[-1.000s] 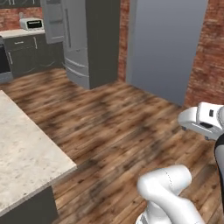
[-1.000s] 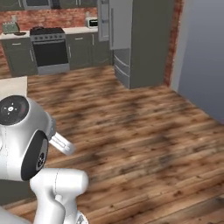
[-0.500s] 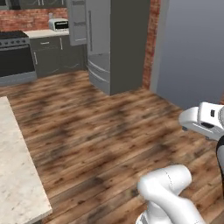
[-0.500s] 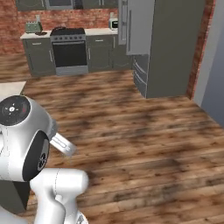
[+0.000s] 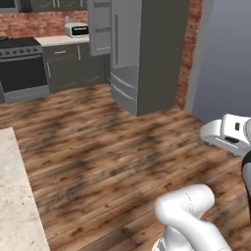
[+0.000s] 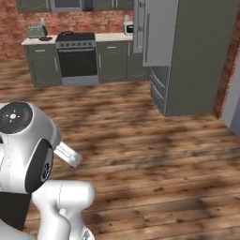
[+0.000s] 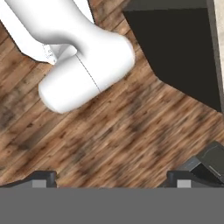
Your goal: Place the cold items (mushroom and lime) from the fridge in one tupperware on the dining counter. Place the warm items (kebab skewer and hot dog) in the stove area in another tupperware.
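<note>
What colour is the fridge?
Grey; the fridge shows best in the right base view.

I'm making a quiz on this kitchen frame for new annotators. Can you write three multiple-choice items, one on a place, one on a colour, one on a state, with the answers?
1. In the right base view, where does the stove stand relative to the fridge?
A. to its left
B. to its right
C. in front of it

2. What colour is the back wall?
A. white tile
B. red brick
C. green paint

3. How is the pincer in the hand view?
A. shut on a lime
B. shut on nothing
C. open, nothing between its tips

Answers:
1. A, the stove sits along the back counter, left of the fridge.
2. B, red brick shows behind the counter and beside the fridge.
3. C, the two dark tips stand far apart with only wood floor between them.
</note>
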Controlling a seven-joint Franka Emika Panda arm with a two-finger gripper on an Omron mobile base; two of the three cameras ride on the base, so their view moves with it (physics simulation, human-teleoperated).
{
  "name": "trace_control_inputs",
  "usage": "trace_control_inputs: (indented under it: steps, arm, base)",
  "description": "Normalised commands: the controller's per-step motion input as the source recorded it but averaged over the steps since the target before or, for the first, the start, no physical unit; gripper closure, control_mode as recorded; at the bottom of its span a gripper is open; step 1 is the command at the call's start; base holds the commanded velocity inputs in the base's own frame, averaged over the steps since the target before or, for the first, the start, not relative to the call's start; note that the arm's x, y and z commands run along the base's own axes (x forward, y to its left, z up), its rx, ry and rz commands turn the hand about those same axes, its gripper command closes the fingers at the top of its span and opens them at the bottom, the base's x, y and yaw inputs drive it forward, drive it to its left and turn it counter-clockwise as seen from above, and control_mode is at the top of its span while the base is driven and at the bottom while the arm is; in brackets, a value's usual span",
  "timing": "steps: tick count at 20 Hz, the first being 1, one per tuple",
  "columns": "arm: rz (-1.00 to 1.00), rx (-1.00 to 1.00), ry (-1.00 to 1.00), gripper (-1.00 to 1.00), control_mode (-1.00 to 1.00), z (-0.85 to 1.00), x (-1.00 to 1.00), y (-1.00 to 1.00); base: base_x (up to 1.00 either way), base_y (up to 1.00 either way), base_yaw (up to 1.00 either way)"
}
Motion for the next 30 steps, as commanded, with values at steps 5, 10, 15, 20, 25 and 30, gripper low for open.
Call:
trace_control_inputs:
  steps: [5, 10, 15, 20, 25, 30]
  arm:
    - [0.0, 0.0, 0.0, -1.0, 1.0, 0.0, 0.0, 0.0]
    - [0.0, 0.0, 0.0, -1.0, 1.0, 0.0, 0.0, 0.0]
    - [0.0, 0.0, 0.0, -1.0, 1.0, 0.0, 0.0, 0.0]
    - [0.0, 0.0, 0.0, -1.0, 1.0, 0.0, 0.0, 0.0]
    - [0.0, 0.0, 0.0, -1.0, 1.0, 0.0, 0.0, 0.0]
    - [0.0, 0.0, 0.0, -1.0, 1.0, 0.0, 0.0, 0.0]
  base:
    - [1.0, 0.0, 0.04]
    - [1.0, 0.0, 0.1]
    - [1.0, 0.0, 0.17]
    - [1.0, 0.03, 0.17]
    - [1.0, 0.39, 0.07]
    - [1.0, 0.74, 0.0]
